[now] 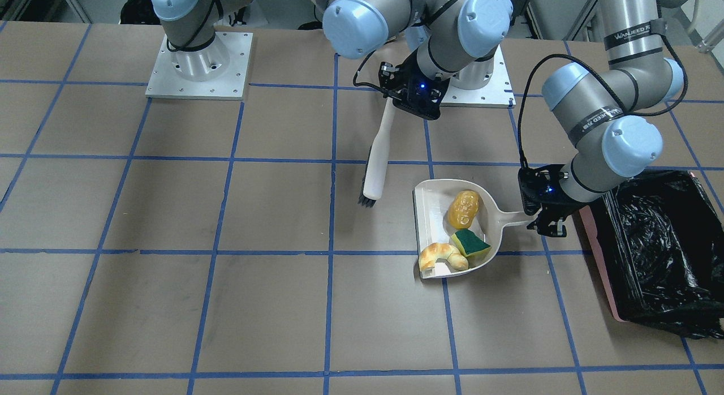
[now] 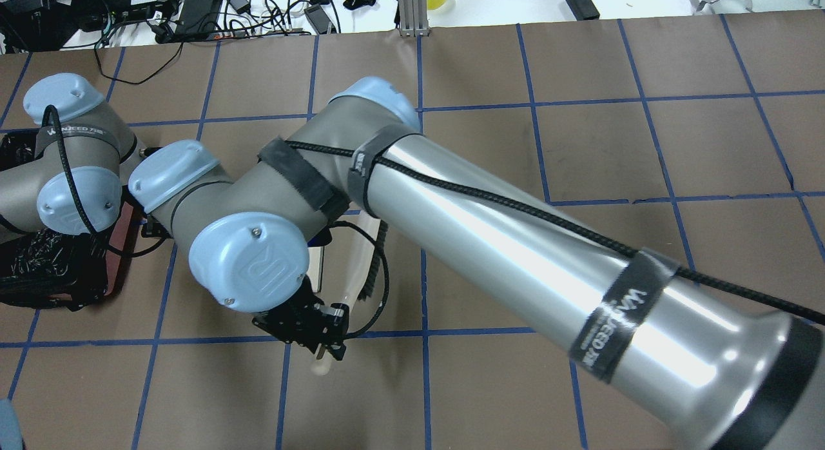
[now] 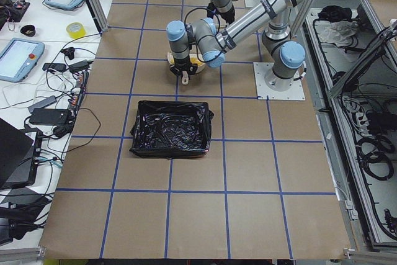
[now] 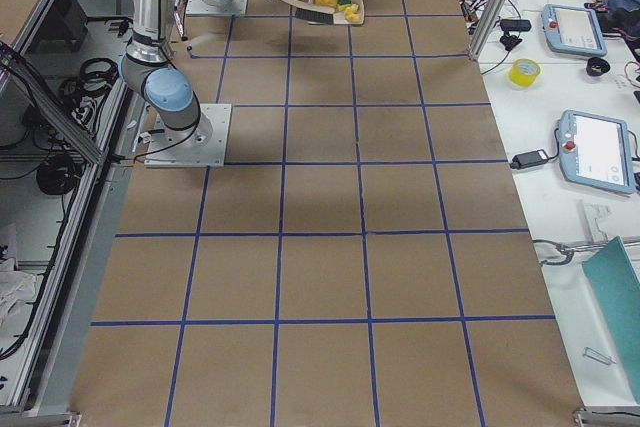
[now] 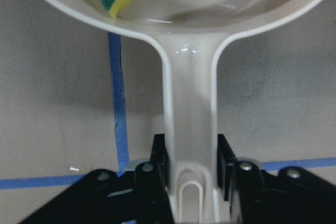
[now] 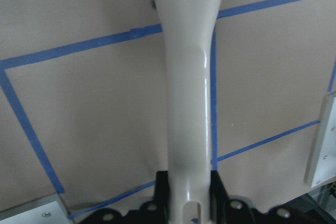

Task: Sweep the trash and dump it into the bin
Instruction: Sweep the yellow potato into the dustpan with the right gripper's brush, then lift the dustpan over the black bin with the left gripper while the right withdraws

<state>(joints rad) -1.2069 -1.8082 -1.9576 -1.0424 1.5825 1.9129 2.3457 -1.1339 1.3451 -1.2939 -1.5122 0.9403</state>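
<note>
Three trash items (image 1: 469,243) in dustpan (image 1: 432,205); left gripper (image 1: 544,222) clamps handle (image 1: 512,218) (right gripper (image 1: 408,98) clamps brush (image 1: 376,168)).

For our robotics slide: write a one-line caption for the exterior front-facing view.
Left gripper holds the dustpan loaded with croissant, sponge and potato near the bin; right gripper holds the brush.

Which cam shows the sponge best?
Exterior front-facing: the sponge lies unobstructed in the dustpan. Left wrist catches one corner; exterior right, a speck; it's blocked overhead and in exterior left; right wrist misses it.
</note>
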